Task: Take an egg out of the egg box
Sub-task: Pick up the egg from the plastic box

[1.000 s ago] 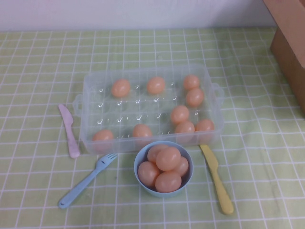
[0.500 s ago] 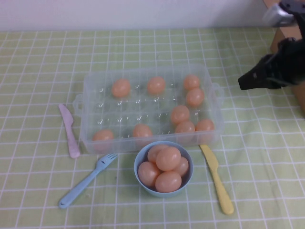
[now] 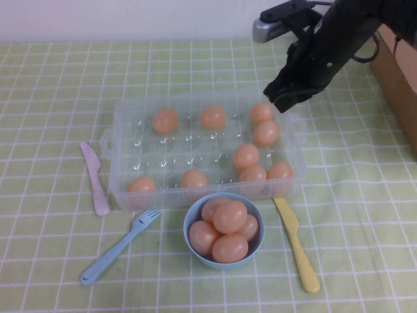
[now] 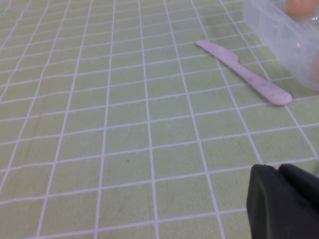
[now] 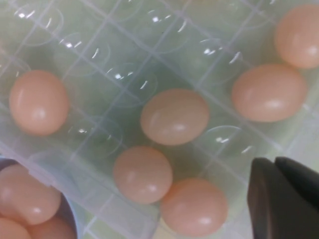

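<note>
- Nine eggs sit in the egg box [image 3: 124, 140] on the counter [image 3: 52, 78]; one egg [image 3: 266, 132] lies near its far right corner.
- Right pincer [image 3: 281, 98] hovers above that corner, closed and empty.
- Left pincer [image 4: 284, 201] hangs low over the counter near a pink knife [image 4: 244, 72]; I cannot tell its state.
- Blue bowl [image 3: 193, 217] holds more eggs.

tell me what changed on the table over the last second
The right hand came in from the right edge, shut and holding nothing, and moved left to hover over the far right corner of the egg box. The eggs, the blue bowl and the cutlery did not move. The left hand is low over the cloth near the pink knife.
</note>
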